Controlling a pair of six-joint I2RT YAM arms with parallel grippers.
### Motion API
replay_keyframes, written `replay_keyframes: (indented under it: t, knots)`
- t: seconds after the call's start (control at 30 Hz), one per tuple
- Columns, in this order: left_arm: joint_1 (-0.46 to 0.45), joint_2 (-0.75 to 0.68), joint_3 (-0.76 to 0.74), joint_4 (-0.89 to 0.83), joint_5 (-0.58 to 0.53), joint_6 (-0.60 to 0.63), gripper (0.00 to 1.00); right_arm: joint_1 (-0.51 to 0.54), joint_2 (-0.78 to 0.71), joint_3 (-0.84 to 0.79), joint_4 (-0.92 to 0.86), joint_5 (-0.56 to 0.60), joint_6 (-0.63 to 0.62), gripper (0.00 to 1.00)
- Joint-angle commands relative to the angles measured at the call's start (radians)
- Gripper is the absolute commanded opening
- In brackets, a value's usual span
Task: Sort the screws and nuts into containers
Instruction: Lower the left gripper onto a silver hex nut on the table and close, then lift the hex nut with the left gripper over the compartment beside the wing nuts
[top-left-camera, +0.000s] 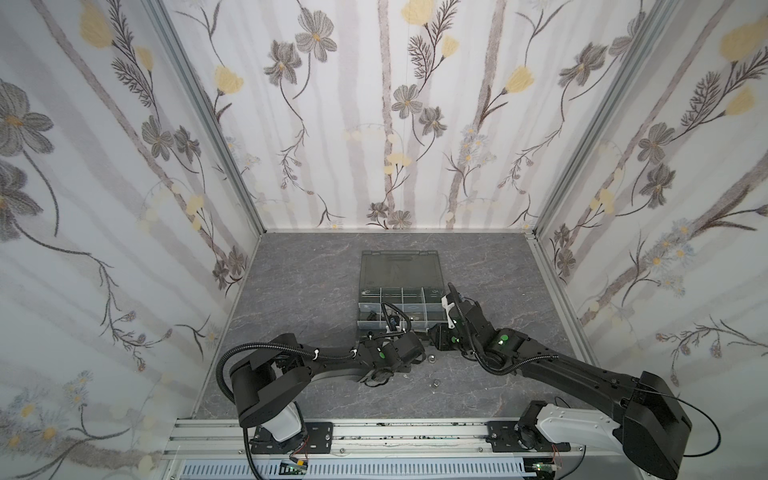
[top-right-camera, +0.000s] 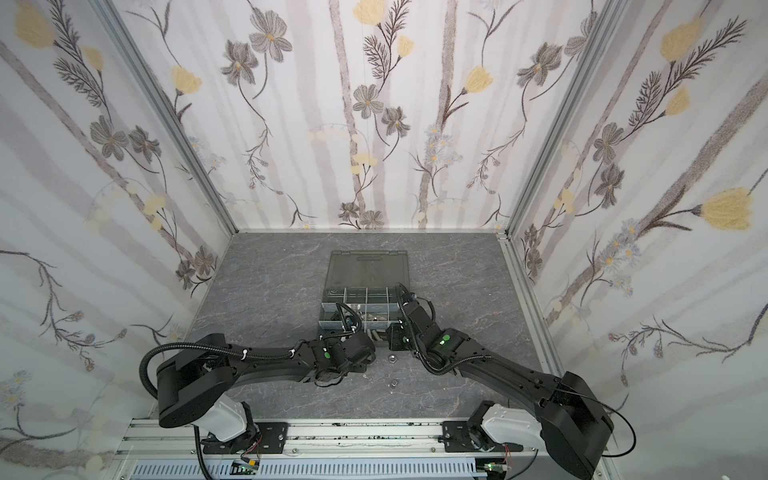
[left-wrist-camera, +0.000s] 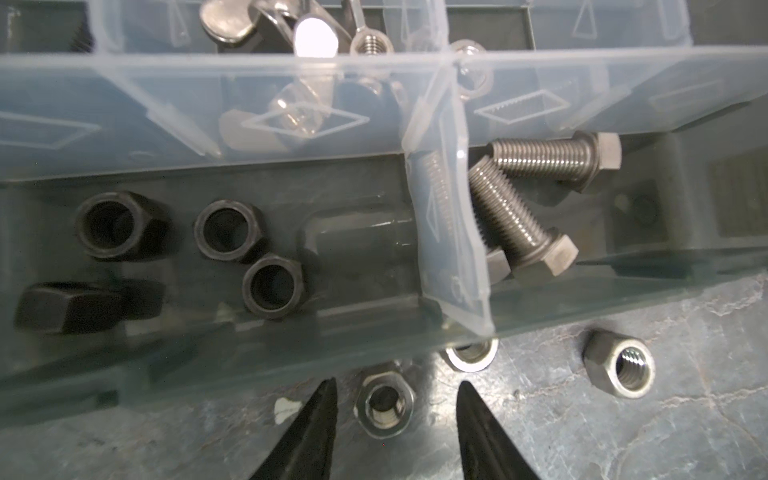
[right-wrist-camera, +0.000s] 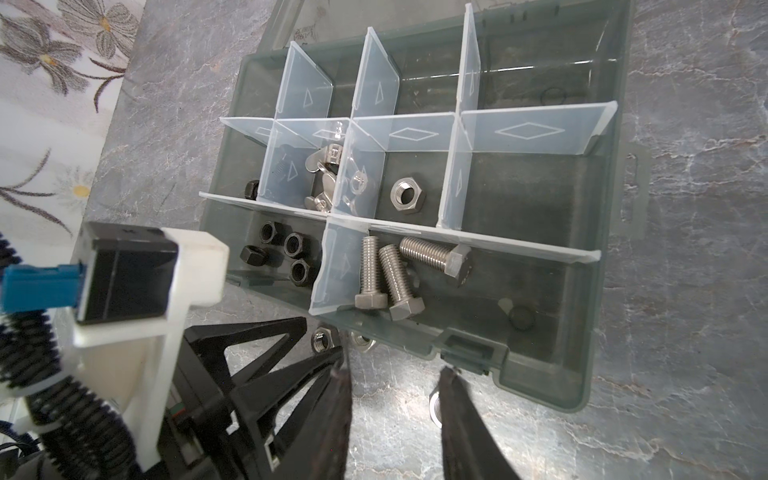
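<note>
So: left gripper (left-wrist-camera: 397, 384) spread, straddling a silver nut (left-wrist-camera: 384, 405) just outside the front wall of the organizer box (left-wrist-camera: 582, 299), likely lined up to pinch it; right gripper (right-wrist-camera: 395, 374) spread too, empty, near that wall. Inside it, silver screws (left-wrist-camera: 540, 160) and black nuts (left-wrist-camera: 253, 235) sit in separate compartments (right-wrist-camera: 540, 291).

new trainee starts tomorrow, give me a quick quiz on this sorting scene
1. How many silver screws lie in the organizer box?
2. True or false: the black nuts lie mixed in among those screws.
3. The left gripper straddles: A) a silver nut on the table, B) a black screw, C) nothing.

Key: 1) three; 2) false, a divider separates them; 3) A.
</note>
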Motion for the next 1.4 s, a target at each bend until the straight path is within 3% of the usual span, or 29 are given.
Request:
replay_keyframes:
  t: [0.0, 0.8, 1.37]
  knots:
    - [0.001, 0.022, 0.012, -0.003, -0.001, 0.021, 0.49, 0.002, -0.001, 0.008, 0.006, 0.014, -0.006, 0.36]
    - [-0.021, 0.075, 0.024, -0.073, -0.025, 0.052, 0.27, 0.002, -0.006, -0.009, 0.010, 0.028, -0.006, 0.36]
    - [-0.019, -0.054, 0.081, -0.071, 0.000, 0.066, 0.26, -0.010, -0.050, -0.050, 0.015, 0.054, -0.012, 0.37]
